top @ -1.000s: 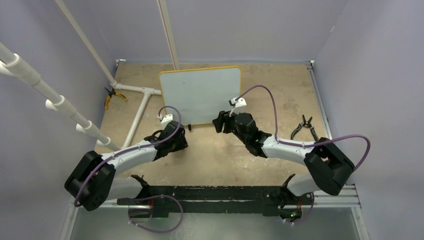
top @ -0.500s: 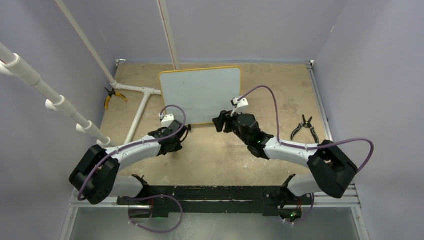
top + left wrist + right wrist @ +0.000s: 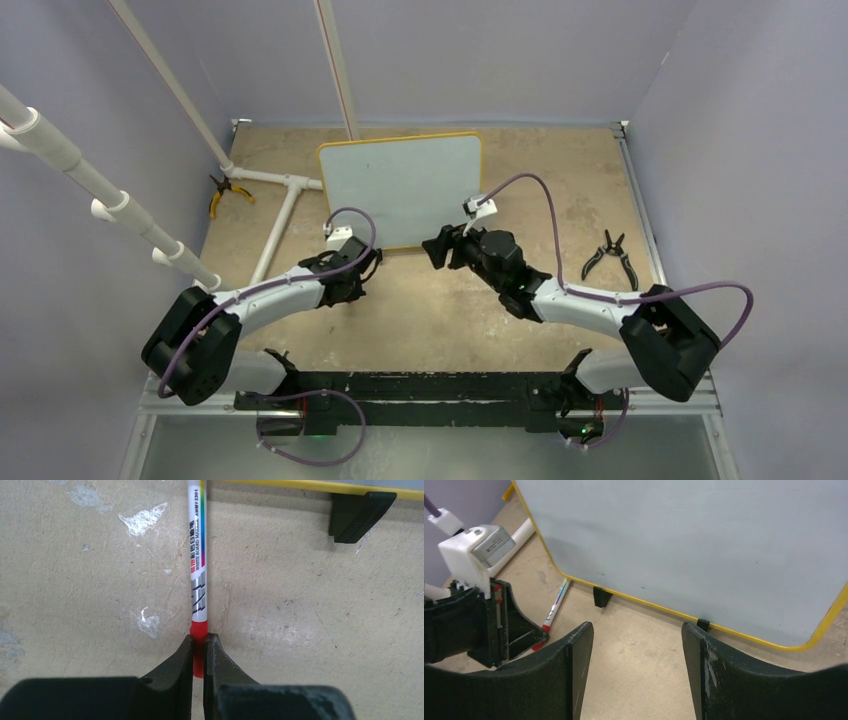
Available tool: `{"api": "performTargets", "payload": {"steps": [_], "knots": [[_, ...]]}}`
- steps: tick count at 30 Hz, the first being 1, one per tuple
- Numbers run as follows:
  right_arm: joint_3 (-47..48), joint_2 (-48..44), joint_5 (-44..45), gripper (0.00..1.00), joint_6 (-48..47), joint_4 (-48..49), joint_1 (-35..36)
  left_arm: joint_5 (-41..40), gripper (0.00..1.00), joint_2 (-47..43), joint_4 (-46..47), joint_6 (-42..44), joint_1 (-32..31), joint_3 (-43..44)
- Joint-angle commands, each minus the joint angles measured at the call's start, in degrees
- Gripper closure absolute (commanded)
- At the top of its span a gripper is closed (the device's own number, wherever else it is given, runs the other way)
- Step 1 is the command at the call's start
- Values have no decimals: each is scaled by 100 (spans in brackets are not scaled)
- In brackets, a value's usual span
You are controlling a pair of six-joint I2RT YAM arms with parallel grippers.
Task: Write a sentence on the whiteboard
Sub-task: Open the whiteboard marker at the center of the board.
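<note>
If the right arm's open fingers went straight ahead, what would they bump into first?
Probably the whiteboard: the right fingers point at its yellow lower edge, near a black foot. Only bare table lies between, though depth is hard to judge.

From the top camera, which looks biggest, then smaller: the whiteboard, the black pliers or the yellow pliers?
1. whiteboard: by far the largest.
2. black pliers: they look clearly bigger than the yellow pliers.
3. yellow pliers.
</note>
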Motion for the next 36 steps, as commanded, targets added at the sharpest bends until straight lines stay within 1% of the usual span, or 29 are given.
{"api": "performTargets", "payload": {"steps": [1,5,10,16,19,22,25,28,30,36], "knots": [[-172,-447,-681,30,47,431,1,45,100,-66,-455,164,-24,-82],[-189,-814,-1017,23,270,342,-3,217,100,-637,-527,426,-119,-119],[169,-953,-1656,19,496,-284,-101,913,100,-1248,-602,530,-296,-120],[330,-921,-3157,16,817,-541,-635,1447,100,-1734,-898,600,-588,114],[393,-893,-3959,15,935,-671,-1011,1715,100,-2013,-933,843,-730,255],[565,-825,-4506,15,766,-972,-1161,2158,100,-2279,-680,1238,-828,263],[806,-712,-4815,16,503,-1407,-1172,2683,100,-2439,-286,1681,-882,285],[891,-622,-5141,16,448,-1523,-1172,3219,100,-2545,178,2221,-954,321],[1036,-502,-5384,17,205,-1800,-1172,3623,100,-2595,420,2560,-982,331],[1332,-456,-5293,20,-230,-2788,-1173,4287,100,-2640,637,3143,-988,339]]}}
